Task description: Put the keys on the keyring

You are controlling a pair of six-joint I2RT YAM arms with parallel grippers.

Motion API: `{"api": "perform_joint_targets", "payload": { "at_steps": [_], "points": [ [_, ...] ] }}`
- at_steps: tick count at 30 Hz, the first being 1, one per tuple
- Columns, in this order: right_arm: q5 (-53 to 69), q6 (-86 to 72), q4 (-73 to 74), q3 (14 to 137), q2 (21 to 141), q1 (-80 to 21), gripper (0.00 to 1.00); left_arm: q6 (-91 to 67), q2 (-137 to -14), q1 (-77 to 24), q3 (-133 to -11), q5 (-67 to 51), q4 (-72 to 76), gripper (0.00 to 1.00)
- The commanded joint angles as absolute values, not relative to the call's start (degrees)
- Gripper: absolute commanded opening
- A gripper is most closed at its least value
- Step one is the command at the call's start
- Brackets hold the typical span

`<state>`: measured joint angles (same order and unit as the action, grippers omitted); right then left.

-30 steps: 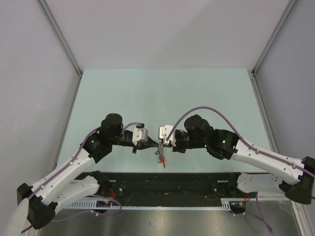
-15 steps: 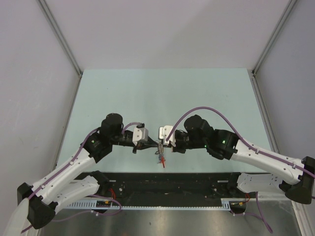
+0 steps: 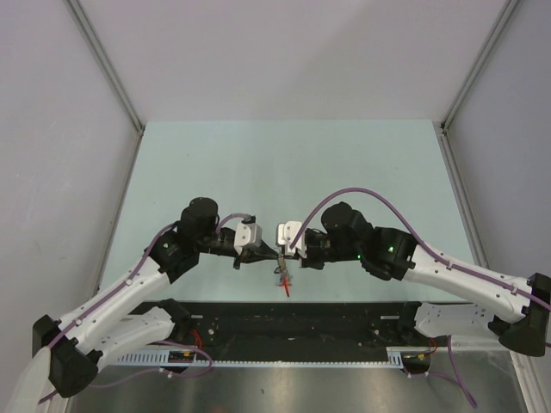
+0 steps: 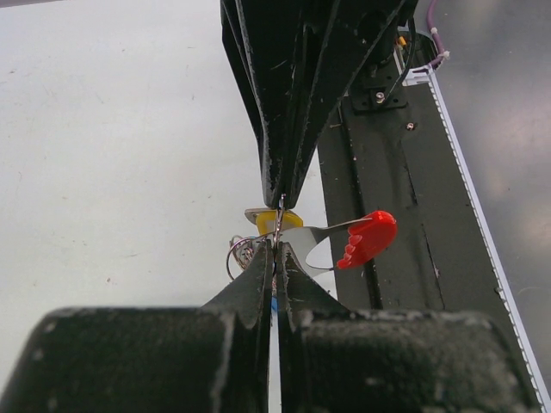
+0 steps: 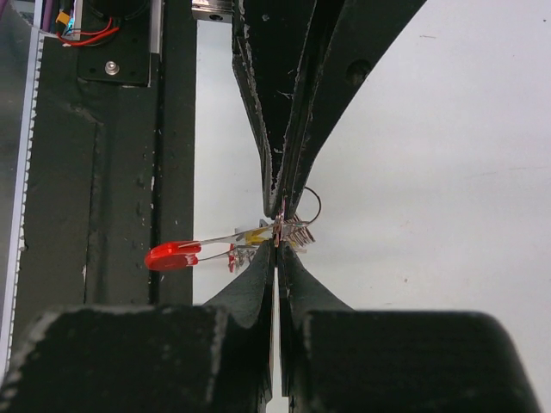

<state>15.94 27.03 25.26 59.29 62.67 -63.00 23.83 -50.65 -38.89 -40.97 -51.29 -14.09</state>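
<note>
Tip to tip above the table point(image 3: 284, 163) at its 6 o'clock edge: left gripper point(image 4: 275, 258) clamped shut on the keyring point(image 4: 366, 239), right gripper point(image 5: 276, 254) shut on the keys point(image 4: 265, 222). Overhead, merely a tiny blur; at the wrists, yellow key head point(image 5: 254, 233), thin ring point(image 5: 319, 206), red end piece point(image 5: 172, 255) distinct

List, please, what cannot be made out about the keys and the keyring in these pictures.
Left wrist view: the left end effector covers part of the keyring and the yellow key head.
Right wrist view: the right end effector hides where the keys meet the ring, so threading is unclear.
Top view: keys and keyring are too small to separate.
</note>
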Motion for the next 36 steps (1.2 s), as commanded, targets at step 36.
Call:
{"api": "perform_joint_targets", "payload": {
  "at_steps": [36],
  "points": [
    [3.35, 26.02, 24.17, 59.42, 61.7, -67.59, 0.0, -2.89, -45.36, -39.55, -38.33, -38.94, -0.63, 0.0]
  ]
}}
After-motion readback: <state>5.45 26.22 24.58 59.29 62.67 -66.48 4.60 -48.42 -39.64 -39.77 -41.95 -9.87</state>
